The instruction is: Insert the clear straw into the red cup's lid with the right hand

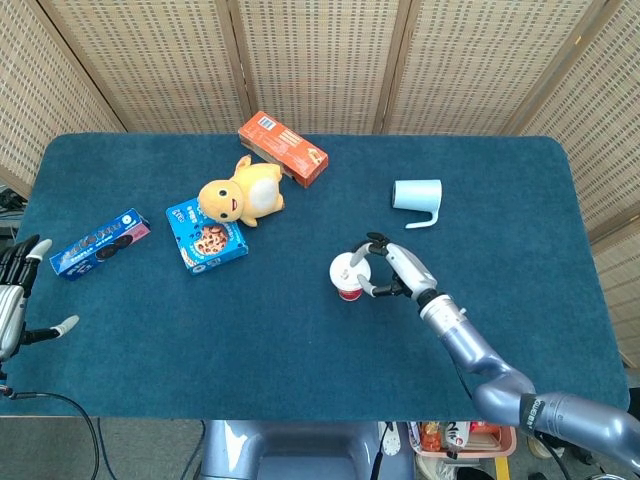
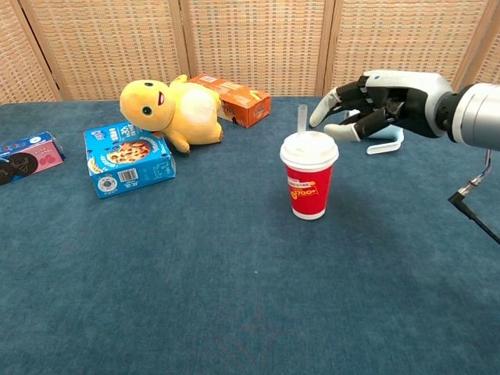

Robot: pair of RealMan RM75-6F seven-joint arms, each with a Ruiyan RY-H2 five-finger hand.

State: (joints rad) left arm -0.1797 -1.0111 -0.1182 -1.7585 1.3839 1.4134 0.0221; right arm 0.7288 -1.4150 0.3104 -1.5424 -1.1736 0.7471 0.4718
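A cup stands in the middle of the table, with toys and boxes to its left.

The straw (image 2: 301, 119) sticks up from the cup (image 2: 308, 184). The right hand (image 2: 373, 104) is just right of it. The mug (image 1: 417, 196) lies behind. The left hand (image 1: 14, 300) is far left.

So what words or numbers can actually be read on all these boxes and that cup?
Red cup: white label with print, too blurred to read.
Blue cookie box: a round logo and a barcode, text too small to read.
Dark blue cookie pack: white lettering, not legible.
Orange box: print and a small white label in the head view, unreadable.
Nothing can be quoted with confidence.
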